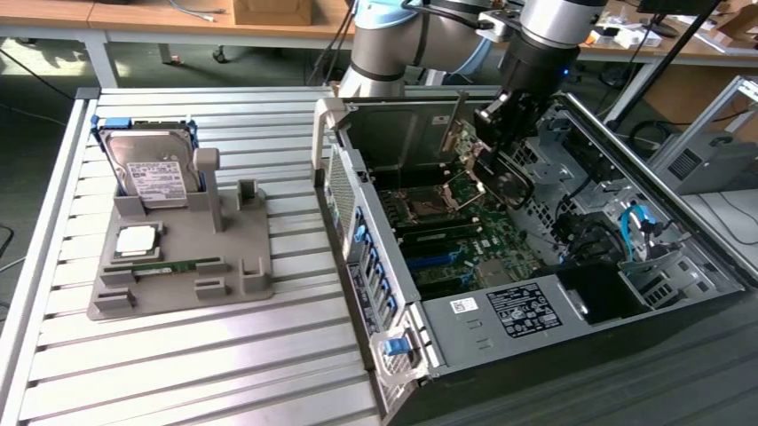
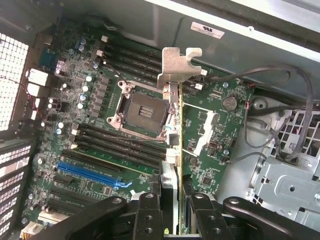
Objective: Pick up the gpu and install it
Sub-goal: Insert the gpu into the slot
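My gripper (image 1: 503,120) hangs over the open computer case (image 1: 391,266) and is shut on the gpu (image 1: 480,155). The card is lifted above the motherboard (image 1: 462,240) and touches none of it. In the wrist view the gpu (image 2: 175,130) runs edge-on out from between my fingers (image 2: 150,202), with its metal end bracket (image 2: 177,65) at the far end. My gripper (image 2: 172,197) clamps the card from both sides. Under the card lie the empty processor socket (image 2: 140,107) and a blue expansion slot (image 2: 90,172).
On the slatted table at the exterior view's left, a grey holder tray (image 1: 237,266) carries a silver hard drive (image 1: 154,173), a processor chip (image 1: 137,240) and a green memory stick (image 1: 177,264). Loose cables (image 2: 280,75) and drive bays (image 1: 627,231) crowd the case's far side.
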`<state>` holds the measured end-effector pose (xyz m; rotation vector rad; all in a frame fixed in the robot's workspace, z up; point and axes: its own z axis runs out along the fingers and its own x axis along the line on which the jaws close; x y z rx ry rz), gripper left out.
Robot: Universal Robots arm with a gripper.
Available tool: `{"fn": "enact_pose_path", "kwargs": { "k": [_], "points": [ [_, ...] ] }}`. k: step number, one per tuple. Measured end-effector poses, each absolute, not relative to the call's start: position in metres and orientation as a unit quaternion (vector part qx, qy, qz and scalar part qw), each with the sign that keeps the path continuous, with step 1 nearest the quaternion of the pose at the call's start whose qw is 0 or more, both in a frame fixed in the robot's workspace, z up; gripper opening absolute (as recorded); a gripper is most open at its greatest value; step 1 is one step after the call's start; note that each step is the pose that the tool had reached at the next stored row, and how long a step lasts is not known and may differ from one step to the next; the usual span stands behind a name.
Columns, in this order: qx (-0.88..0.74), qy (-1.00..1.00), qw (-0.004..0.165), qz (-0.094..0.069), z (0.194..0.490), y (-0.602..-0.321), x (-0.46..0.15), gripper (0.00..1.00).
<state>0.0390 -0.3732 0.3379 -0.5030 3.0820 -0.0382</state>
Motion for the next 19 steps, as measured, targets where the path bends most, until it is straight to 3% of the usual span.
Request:
{"fn": "enact_pose_path", "kwargs": {
  "k": [19],
  "points": [
    [-0.206, 0.978, 0.01, -0.012, 0.3378, -0.3732, 0.0391, 0.27]
  ]
}}
